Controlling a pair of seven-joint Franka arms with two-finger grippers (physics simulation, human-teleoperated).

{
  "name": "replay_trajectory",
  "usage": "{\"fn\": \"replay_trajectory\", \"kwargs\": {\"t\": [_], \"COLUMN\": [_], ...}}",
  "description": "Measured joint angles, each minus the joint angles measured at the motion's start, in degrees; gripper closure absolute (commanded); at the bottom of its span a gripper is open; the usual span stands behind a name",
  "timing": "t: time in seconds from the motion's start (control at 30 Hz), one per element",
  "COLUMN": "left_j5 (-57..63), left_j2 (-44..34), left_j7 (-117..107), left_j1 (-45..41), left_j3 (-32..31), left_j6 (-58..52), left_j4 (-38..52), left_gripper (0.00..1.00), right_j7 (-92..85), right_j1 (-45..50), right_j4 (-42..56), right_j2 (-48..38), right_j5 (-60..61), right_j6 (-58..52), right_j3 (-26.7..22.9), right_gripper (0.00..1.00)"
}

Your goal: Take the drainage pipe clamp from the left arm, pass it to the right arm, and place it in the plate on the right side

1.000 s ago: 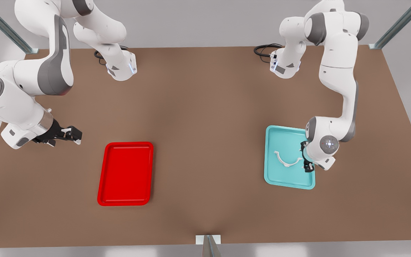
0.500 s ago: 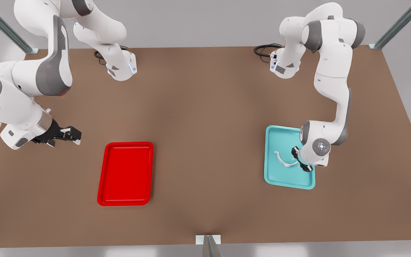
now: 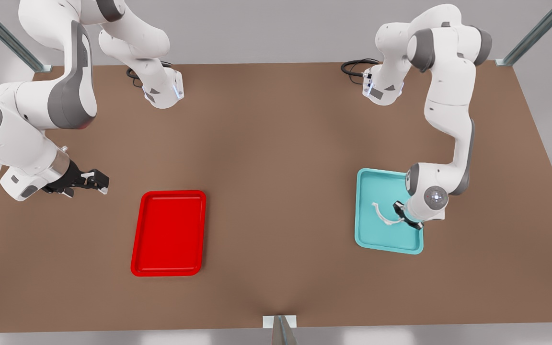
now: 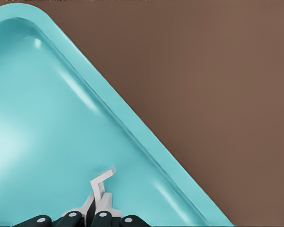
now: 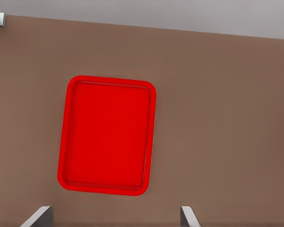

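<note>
The left end effector (image 3: 406,216) grips the drainage pipe clamp (image 3: 384,215) over the teal tray (image 3: 376,239); the right end effector (image 3: 95,182), fingers spread, waits near the plate (image 3: 168,233) on the table (image 3: 276,143).

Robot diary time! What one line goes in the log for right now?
left claw: shut on clamp, over teal tray | right claw: open, waiting by red plate | handover: not yet
</note>
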Motion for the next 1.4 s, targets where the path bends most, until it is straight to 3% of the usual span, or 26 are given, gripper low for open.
{"fn": "replay_trajectory", "kwargs": {"t": [0.2,0.47,0.67,0.83,1.13,1.37,1.4], "left_j5": [-4.5,-14.9,-16.3,-16.6,-16.7,-16.8,-16.8], "left_j2": [-2.7,1.7,6.6,8.0,8.8,8.8,8.8], "left_j7": [-0.8,-10.0,-19.6,-26.5,-29.0,-29.0,-29.0], "left_j1": [-1.0,-19.6,-28.7,-30.7,-32.3,-32.3,-32.3], "left_j3": [-6.7,-8.2,-8.2,-8.2,-8.2,-8.2,-8.2], "left_j6": [-7.9,-14.2,-11.5,-8.0,-5.3,-4.9,-4.9], "left_j4": [9.8,22.7,31.6,32.7,32.7,32.7,32.7], "left_gripper": [0.79,0.79,0.79,0.79,0.79,0.79,0.79], "right_j7": [-0.2,-0.2,-0.1,1.3,8.5,13.0,13.6], "right_j1": [-0.1,-0.1,0.2,4.6,18.1,20.3,20.3], "right_j4": [0.0,1.0,1.2,1.4,1.8,-2.1,-2.7], "right_j2": [0.0,0.9,1.7,5.0,13.0,14.5,14.5], "right_j5": [0.0,-0.3,-0.1,-0.1,-0.2,-0.1,-0.1], "right_j6": [-0.1,0.1,0.4,3.5,12.9,17.4,17.7], "right_j3": [-0.1,0.2,1.2,7.7,9.3,10.4,10.7], "right_gripper": [0.00,0.00,0.00,0.00,0.00,0.00,0.05]}}
